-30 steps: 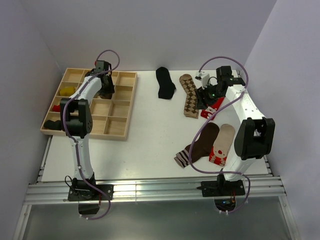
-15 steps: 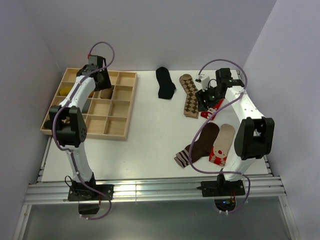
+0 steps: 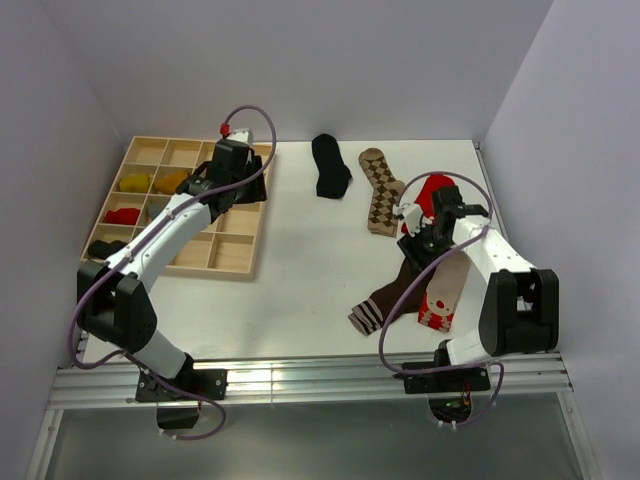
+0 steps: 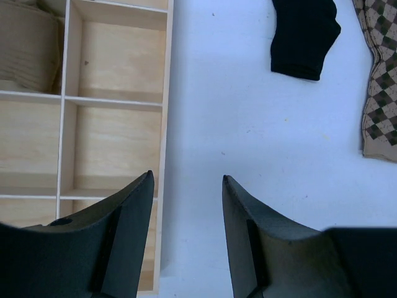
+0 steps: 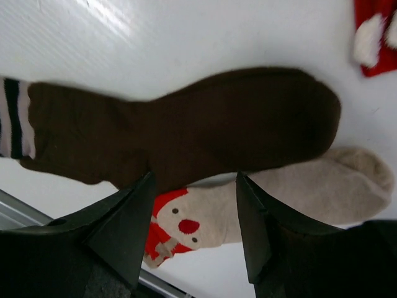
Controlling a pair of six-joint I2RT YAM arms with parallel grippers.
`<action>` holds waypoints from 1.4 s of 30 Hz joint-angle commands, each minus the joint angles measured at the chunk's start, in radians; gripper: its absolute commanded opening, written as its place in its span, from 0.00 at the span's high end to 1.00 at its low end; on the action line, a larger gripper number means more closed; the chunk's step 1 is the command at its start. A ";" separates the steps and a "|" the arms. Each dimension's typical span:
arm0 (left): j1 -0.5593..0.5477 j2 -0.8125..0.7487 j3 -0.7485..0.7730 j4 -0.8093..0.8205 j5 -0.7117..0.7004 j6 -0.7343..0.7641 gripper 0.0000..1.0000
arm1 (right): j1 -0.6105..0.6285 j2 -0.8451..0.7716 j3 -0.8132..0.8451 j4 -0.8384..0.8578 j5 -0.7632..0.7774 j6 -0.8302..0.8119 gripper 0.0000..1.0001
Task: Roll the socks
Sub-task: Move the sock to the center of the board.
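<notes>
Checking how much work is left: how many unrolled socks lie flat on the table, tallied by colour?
black sock: 1
brown argyle sock: 1
red sock: 1
dark brown sock: 1
tan sock: 1
Total: 5

tray [image 3: 225,272] left on table [image 3: 300,260], socks [image 3: 331,167] right

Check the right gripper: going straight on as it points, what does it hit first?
Probably the dark brown sock, lying straight ahead of the open right gripper; the tan sock sits off that line. Depth unclear.
</notes>
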 commanded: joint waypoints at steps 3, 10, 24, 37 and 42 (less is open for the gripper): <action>-0.016 -0.095 -0.036 0.068 0.013 -0.034 0.47 | -0.002 -0.028 -0.066 -0.004 0.044 -0.060 0.37; -0.025 -0.141 -0.066 0.065 0.015 -0.037 0.47 | 0.087 0.076 -0.065 0.071 0.089 -0.029 0.37; -0.030 -0.202 -0.039 -0.001 -0.008 -0.022 0.47 | 0.337 0.313 0.107 0.017 0.112 -0.009 0.37; -0.053 -0.304 -0.114 -0.010 -0.036 -0.039 0.48 | 0.556 0.635 0.565 -0.027 0.177 -0.166 0.37; -0.064 -0.317 -0.137 0.002 -0.038 -0.045 0.48 | 0.564 0.750 0.767 -0.058 0.153 -0.159 0.37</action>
